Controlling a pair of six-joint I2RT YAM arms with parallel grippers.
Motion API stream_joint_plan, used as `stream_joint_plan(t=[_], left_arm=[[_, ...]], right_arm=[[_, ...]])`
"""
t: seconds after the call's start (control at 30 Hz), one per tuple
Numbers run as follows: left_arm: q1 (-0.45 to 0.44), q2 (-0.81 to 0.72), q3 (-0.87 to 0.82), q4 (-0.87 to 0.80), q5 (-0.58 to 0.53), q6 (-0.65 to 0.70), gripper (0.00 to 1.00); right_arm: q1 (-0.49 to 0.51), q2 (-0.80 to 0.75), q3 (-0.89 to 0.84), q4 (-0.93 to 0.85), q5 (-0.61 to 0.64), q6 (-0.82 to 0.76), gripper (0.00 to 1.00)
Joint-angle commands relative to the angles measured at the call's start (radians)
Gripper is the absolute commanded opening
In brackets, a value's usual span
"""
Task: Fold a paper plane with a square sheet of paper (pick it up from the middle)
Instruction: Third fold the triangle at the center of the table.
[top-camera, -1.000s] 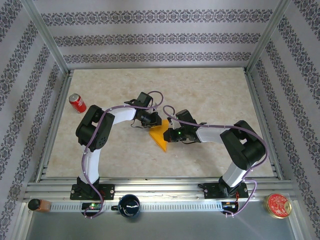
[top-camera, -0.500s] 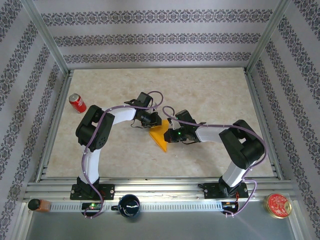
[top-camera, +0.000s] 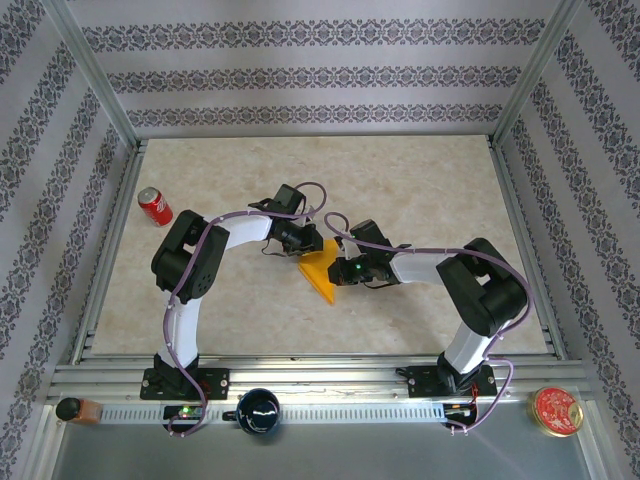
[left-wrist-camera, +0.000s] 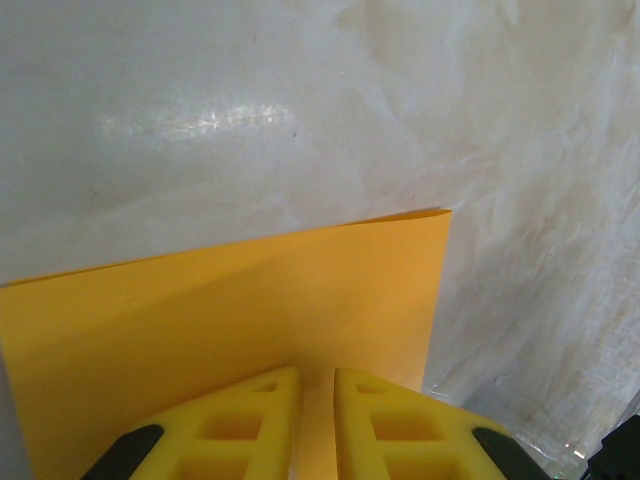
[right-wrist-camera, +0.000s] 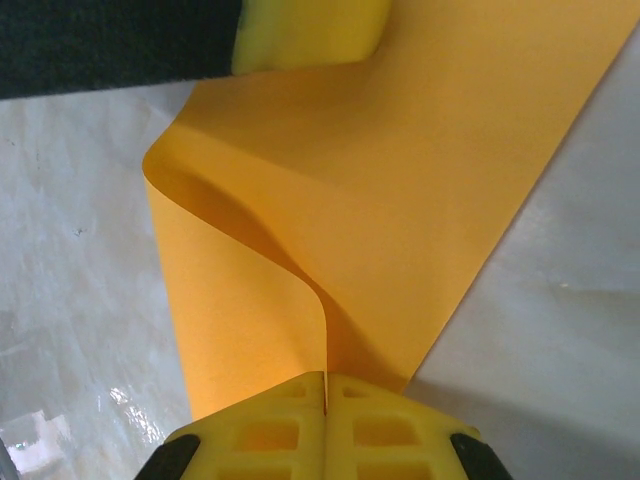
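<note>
The square sheet of paper (top-camera: 320, 272) lies partly folded on the table's middle, an orange-yellow wedge with its point toward the near side. My left gripper (top-camera: 312, 243) is at its far edge. In the left wrist view the fingertips rest on the paper (left-wrist-camera: 250, 300), and the gripper (left-wrist-camera: 316, 372) shows a narrow gap with nothing between the jaws. My right gripper (top-camera: 335, 268) meets the sheet from the right. In the right wrist view it (right-wrist-camera: 325, 376) is shut on a lifted flap of the paper (right-wrist-camera: 420, 200), which curls up from the table. A left finger (right-wrist-camera: 310, 35) sits on the sheet's far end.
A red soda can (top-camera: 154, 206) lies at the table's far left. On the near rail are a small bottle (top-camera: 78, 409), a dark round cup (top-camera: 258, 410) and a red tin (top-camera: 556, 410). Aluminium frame posts (top-camera: 100, 90) border the marbled tabletop (top-camera: 420, 190).
The right arm's elbow has crept slightly left. Both grippers and the paper stay where they were.
</note>
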Motion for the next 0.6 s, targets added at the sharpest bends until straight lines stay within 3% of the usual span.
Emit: stream_joint_plan(t=[0.0, 0.57], left_arm=[[0.010, -0.017, -0.026, -0.019, -0.012, -0.010, 0.17], [0.010, -0.031, -0.032, -0.010, -0.010, -0.012, 0.19]], right_arm=[[0.003, 0.018, 0.017, -0.015, 0.018, -0.025, 0.00], [0.003, 0.025, 0.017, -0.016, 0.004, -0.025, 0.00]])
